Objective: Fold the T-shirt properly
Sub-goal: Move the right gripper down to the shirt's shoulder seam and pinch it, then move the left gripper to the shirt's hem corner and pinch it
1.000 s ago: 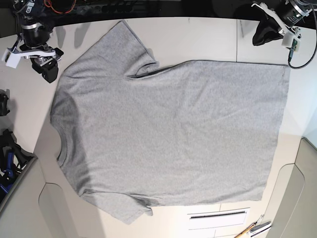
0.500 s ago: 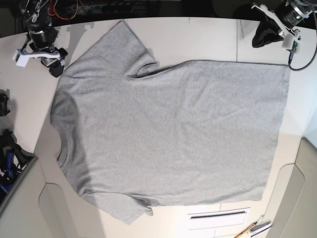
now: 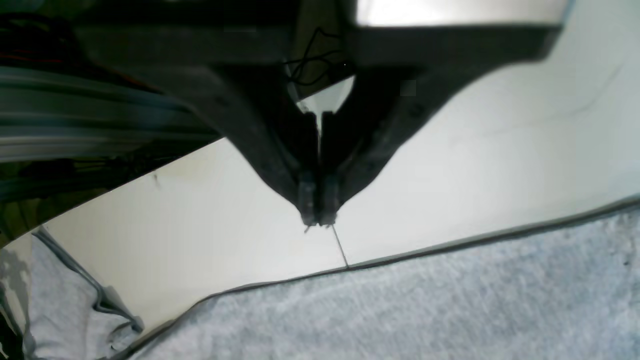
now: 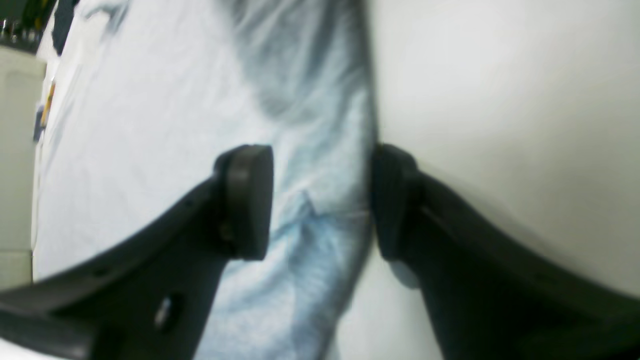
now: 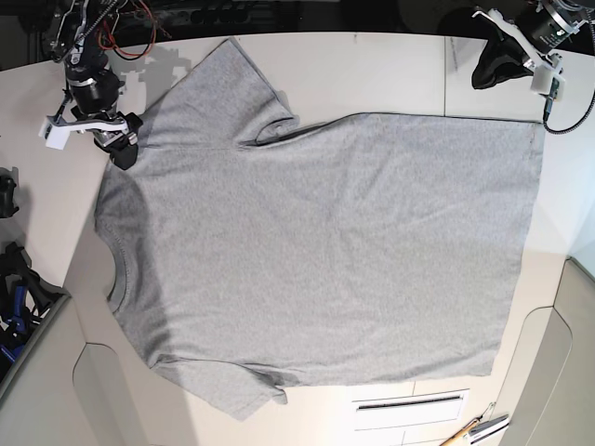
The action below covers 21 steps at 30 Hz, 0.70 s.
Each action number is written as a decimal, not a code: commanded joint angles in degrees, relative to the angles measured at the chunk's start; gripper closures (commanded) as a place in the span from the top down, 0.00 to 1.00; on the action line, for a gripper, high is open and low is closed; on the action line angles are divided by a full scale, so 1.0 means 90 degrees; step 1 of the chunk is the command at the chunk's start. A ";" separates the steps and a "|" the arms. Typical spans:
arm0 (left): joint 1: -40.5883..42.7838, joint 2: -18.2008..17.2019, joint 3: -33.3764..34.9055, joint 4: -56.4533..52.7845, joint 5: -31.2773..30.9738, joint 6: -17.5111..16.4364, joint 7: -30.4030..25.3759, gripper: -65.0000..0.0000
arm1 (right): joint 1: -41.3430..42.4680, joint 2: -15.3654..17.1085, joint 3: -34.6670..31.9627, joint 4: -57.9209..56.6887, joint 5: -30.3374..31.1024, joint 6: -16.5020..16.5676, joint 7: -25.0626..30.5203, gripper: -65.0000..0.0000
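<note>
The heather-grey T-shirt lies spread flat, plain side up, collar at the left and hem at the right. My right gripper is at the shirt's far left shoulder edge. In the right wrist view it is open, its two fingers standing either side of the shirt's edge. My left gripper hovers over bare table beyond the far right hem corner. In the left wrist view it is shut and empty, with the shirt's edge just below it.
The pale table has a seam under my left gripper. A white slip and hand tools lie at the front right. Dark gear sits at the left edge, and cables run along the back.
My right gripper has moved from the far left table corner rightwards and nearer, onto the shirt's shoulder edge. The left arm and the shirt have not moved.
</note>
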 commanded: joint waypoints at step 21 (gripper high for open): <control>-0.0600 -0.0070 -0.0053 0.0078 -0.0508 -0.0079 -0.0112 0.00 | 0.0114 -0.0029 -0.0299 -0.0017 -0.0743 -0.0007 -0.0289 0.00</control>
